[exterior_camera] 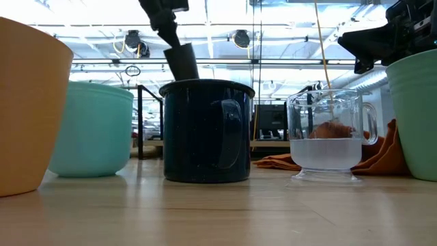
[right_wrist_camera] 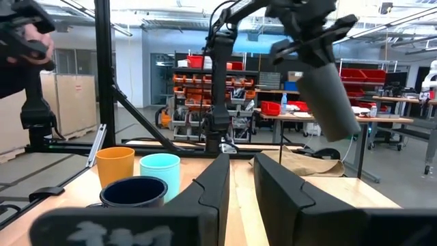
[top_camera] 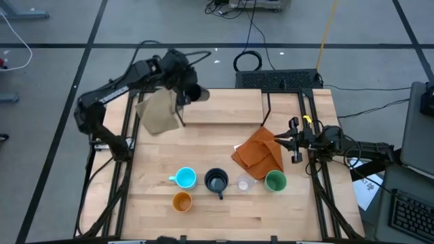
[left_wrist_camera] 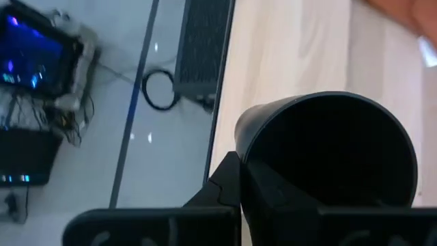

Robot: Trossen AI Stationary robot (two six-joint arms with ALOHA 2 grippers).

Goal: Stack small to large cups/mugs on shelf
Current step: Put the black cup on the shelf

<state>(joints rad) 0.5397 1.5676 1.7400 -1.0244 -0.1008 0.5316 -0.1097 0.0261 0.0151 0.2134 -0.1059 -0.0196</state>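
Observation:
My left gripper (top_camera: 184, 91) is shut on the dark brown cup (top_camera: 196, 93) and holds it in the air above the left far part of the light-wood shelf (top_camera: 224, 108). In the low view this cup (exterior_camera: 181, 61) shows tilted behind the navy mug (exterior_camera: 205, 130). Standing on their bases in a row on the tabletop are the light blue mug (top_camera: 185, 178), navy mug (top_camera: 216, 181), clear cup (top_camera: 244, 183) and green cup (top_camera: 275, 181). The orange cup (top_camera: 182, 201) stands nearer. My right gripper (top_camera: 296, 142) is open and hovers at the orange cloth's right edge. My left gripper holds the dark brown cup by its wall at the rim end (left_wrist_camera: 249, 147). One finger (left_wrist_camera: 229, 181) lies against the outside of the wall; the other is inside the rim. The cup (right_wrist_camera: 328, 102) hangs below the gripper, tilted and lifted clear of the shelf.
A tan cloth (top_camera: 157, 112) lies at the shelf's left end and an orange cloth (top_camera: 261, 152) lies crumpled at its right near corner. The shelf's black legs (top_camera: 268, 112) stand beside the orange cloth. A person's arm (right_wrist_camera: 20, 48) shows in the room beyond.

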